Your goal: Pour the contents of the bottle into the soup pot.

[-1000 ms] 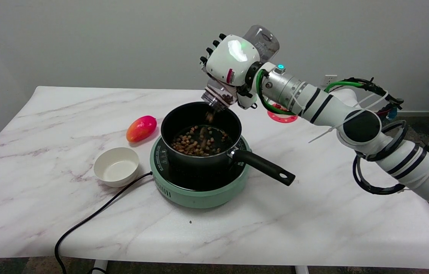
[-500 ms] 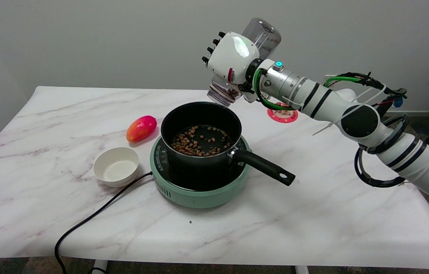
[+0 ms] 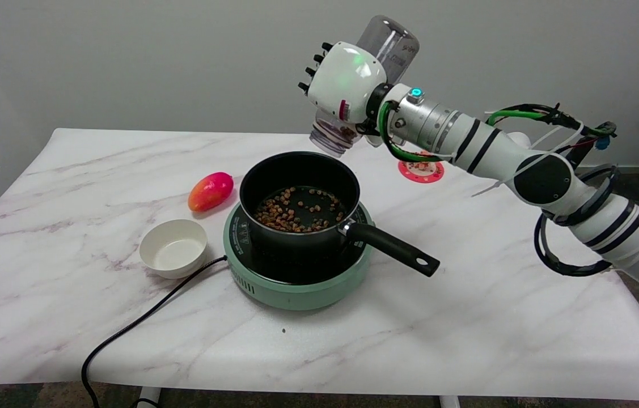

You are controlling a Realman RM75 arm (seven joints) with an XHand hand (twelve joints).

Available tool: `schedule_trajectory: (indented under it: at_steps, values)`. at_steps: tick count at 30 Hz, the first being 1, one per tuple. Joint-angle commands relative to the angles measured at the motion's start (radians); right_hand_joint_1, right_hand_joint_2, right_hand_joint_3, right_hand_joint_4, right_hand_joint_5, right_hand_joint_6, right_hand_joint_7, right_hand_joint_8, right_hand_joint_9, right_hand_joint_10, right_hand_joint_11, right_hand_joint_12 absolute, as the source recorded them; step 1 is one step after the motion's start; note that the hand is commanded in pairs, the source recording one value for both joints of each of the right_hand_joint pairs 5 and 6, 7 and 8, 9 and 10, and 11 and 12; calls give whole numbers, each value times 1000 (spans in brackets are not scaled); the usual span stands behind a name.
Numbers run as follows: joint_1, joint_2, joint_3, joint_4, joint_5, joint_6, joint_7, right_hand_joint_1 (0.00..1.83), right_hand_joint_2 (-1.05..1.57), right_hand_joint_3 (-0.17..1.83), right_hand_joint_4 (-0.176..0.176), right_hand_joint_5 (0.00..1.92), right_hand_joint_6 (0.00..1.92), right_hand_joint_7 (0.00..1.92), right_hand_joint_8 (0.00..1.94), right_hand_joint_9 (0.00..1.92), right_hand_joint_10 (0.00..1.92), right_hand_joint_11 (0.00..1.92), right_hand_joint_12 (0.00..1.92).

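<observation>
My right hand (image 3: 345,82) grips a clear plastic bottle (image 3: 386,42), tipped mouth-down above the far rim of the black soup pot (image 3: 298,195). A few brown pellets remain in the bottle's neck (image 3: 333,136); nothing falls from it now. The pot sits on a green hot plate (image 3: 296,283), its handle (image 3: 393,246) pointing right and toward me. Brown pellets cover much of the pot's bottom. My fingers wrap round the bottle's far side and are mostly hidden by the hand's white back.
A white bowl (image 3: 173,247) stands left of the hot plate, and a red-orange mango (image 3: 210,191) lies behind it. A black cord (image 3: 138,326) runs from the hot plate to the table's front edge. A red coaster (image 3: 422,170) with a printed picture lies behind my forearm.
The hand has lifted the bottle up and slightly back from the pot's rim. The stream of pellets seen a second ago has stopped.
</observation>
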Motion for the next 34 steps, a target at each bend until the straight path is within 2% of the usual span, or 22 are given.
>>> schedule_trajectory:
  at_steps: [1,10,29,34]
  values:
    - [-3,107,-36,179,-36,66,-4,1459,588,804,0,1920,1920,1760,1760,1249,1249,1095,1095]
    - [-7,125,-46,193,79,51,-40,1453,609,795,0,1920,1920,1778,1778,1251,1251,1100,1100]
    - [-1,108,-63,173,90,22,-40,1450,647,764,0,1920,1920,1787,1787,1258,1258,1111,1111]
    - [-8,108,-53,169,213,-52,-12,1451,658,744,0,1920,1920,1778,1778,1259,1259,1113,1113]
